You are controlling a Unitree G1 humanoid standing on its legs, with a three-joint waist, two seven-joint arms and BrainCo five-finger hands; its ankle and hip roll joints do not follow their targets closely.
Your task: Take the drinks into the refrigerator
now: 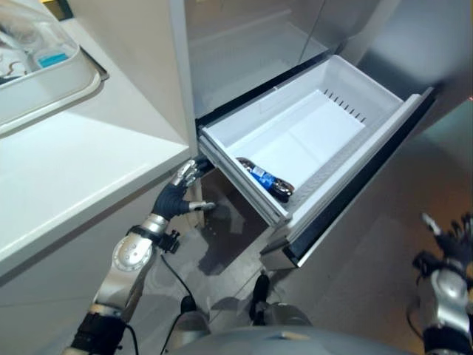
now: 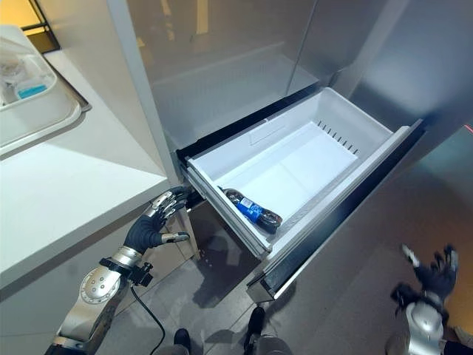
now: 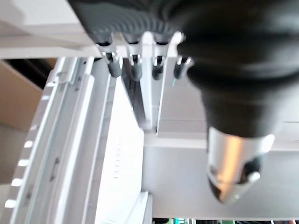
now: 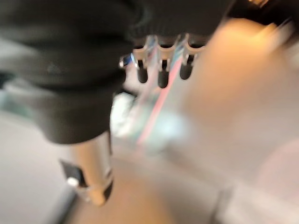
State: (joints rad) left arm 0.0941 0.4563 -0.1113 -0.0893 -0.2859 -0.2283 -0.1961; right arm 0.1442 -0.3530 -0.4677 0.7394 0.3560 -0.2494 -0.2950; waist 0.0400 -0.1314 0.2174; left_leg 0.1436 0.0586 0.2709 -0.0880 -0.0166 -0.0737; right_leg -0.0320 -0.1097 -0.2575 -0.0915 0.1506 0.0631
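The refrigerator drawer (image 2: 295, 159) looks like smooth white plastic with a slight sheen, its front panel (image 2: 347, 200) dark and glossy, and the refrigerator door (image 2: 222, 66) above it is brushed grey metal that mirrors the room faintly. In the drawer lies a drink bottle (image 2: 253, 209) of dark glossy plastic with a shiny blue label. The countertop (image 1: 81, 159) is matt white and smooth, the tray (image 1: 52, 81) on it glossy white plastic, and the floor (image 1: 369, 244) polished grey and reflective.
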